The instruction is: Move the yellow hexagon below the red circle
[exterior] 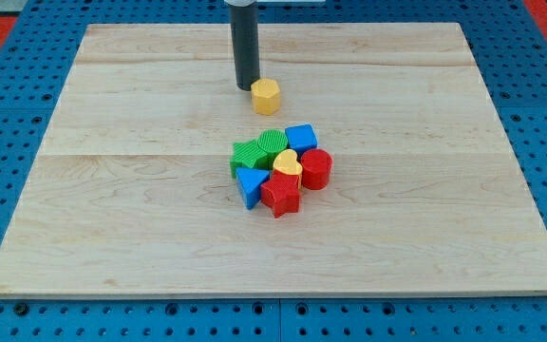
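Note:
The yellow hexagon (266, 96) sits alone on the wooden board, above the cluster of blocks. My tip (247, 87) stands just to the hexagon's left, touching or almost touching it. The red circle (315, 168) lies at the right edge of the cluster, below and to the right of the hexagon.
The cluster at the board's middle also holds a blue cube (301, 138), a green circle (273, 145), a green block (247, 158), a yellow heart (287, 164), a blue triangle (250, 183) and a red star (280, 195). The wooden board (112, 209) lies on a blue pegboard.

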Controlling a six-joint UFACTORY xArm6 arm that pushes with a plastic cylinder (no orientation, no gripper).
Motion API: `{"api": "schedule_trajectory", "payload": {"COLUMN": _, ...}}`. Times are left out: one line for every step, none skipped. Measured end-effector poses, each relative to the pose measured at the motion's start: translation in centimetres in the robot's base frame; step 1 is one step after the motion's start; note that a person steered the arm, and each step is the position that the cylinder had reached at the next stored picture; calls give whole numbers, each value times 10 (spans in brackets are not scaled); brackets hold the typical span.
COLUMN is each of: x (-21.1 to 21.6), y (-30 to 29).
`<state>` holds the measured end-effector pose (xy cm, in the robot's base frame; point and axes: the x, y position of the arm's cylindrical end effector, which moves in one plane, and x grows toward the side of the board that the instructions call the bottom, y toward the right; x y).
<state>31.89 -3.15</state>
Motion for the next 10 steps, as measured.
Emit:
{"api": "schedule_trajectory", "payload": {"x": 19, "y": -16}}
{"api": "schedule_trajectory", "payload": {"x": 38, "y": -16}}
{"api": "schedule_trajectory", "payload": {"x": 24, "y": 5}}
{"api": "schedule_trajectory", "payload": {"x": 1, "y": 26}}
{"api": "schedule_trajectory", "payload": {"x": 6, "y": 66}}
{"api": "schedule_trajectory", "payload": {"x": 15, "y": 110}}
{"api": "schedule_trajectory", "payload": {"x": 33, "y": 126}}
{"api": "schedule_trajectory", "payload": {"x": 63, "y": 141}}
{"api": "schedule_trajectory", "payload": {"x": 62, "y": 167}}
{"api": "schedule_trajectory", "payload": {"x": 53, "y": 185}}
